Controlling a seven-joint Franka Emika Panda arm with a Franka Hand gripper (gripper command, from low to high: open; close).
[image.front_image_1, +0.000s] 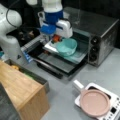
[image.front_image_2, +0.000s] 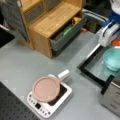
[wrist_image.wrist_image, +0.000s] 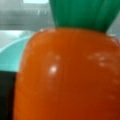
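The gripper (image.front_image_1: 55, 37) hangs in front of the open oven (image.front_image_1: 100, 32), at about 11 o'clock from the teal bowl (image.front_image_1: 67, 46) in a front view. It is closed around a toy carrot (wrist_image.wrist_image: 67, 75), which fills the wrist view because it sits so close to the camera (green top up). The bowl rests on the pulled-out tray (image.front_image_1: 77, 57), so it is easy to reach. A pink pan (image.front_image_1: 95, 102) sits on the cooker at 5 o'clock.
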